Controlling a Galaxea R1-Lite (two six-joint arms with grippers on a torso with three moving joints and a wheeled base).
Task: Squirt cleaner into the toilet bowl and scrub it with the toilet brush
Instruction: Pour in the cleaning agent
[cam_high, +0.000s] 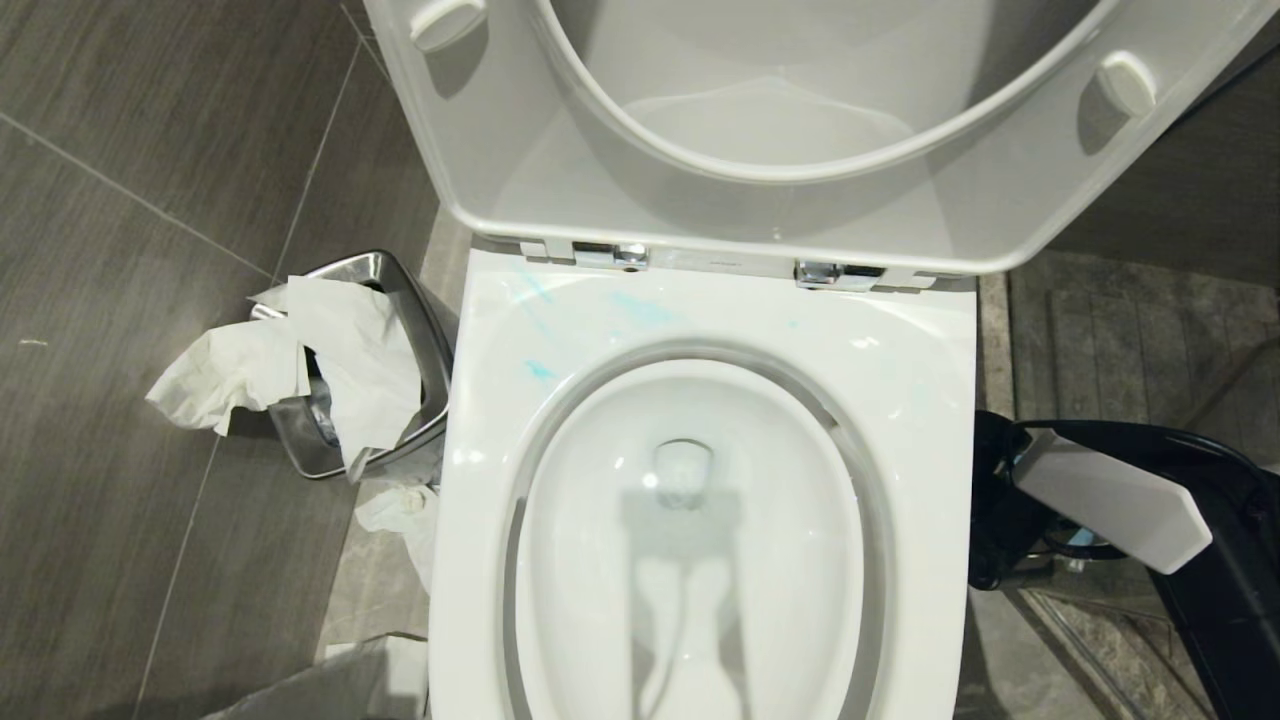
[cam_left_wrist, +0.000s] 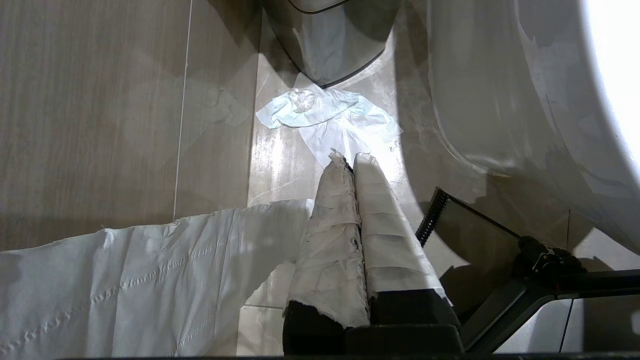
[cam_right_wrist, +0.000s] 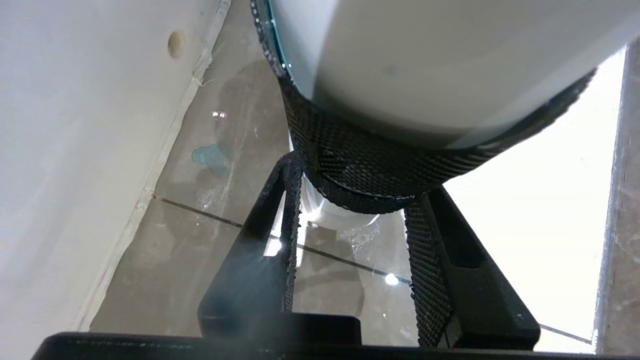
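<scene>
**Right gripper low beside the toilet, around a white container**

The right gripper (cam_right_wrist: 350, 235) has its black ridged jaws on either side of a white cylindrical container (cam_right_wrist: 425, 60) wrapped in black mesh; whether they pinch it I cannot tell. The left gripper (cam_left_wrist: 350, 165), tape-wrapped, is pressed together above floor tissue (cam_left_wrist: 330, 120). The toilet bowl (cam_high: 700, 560) holds water, with cleaner (cam_high: 540, 370) streaked blue on its rim. A steel bin (cam_high: 400, 290) overflows with tissue.
</scene>
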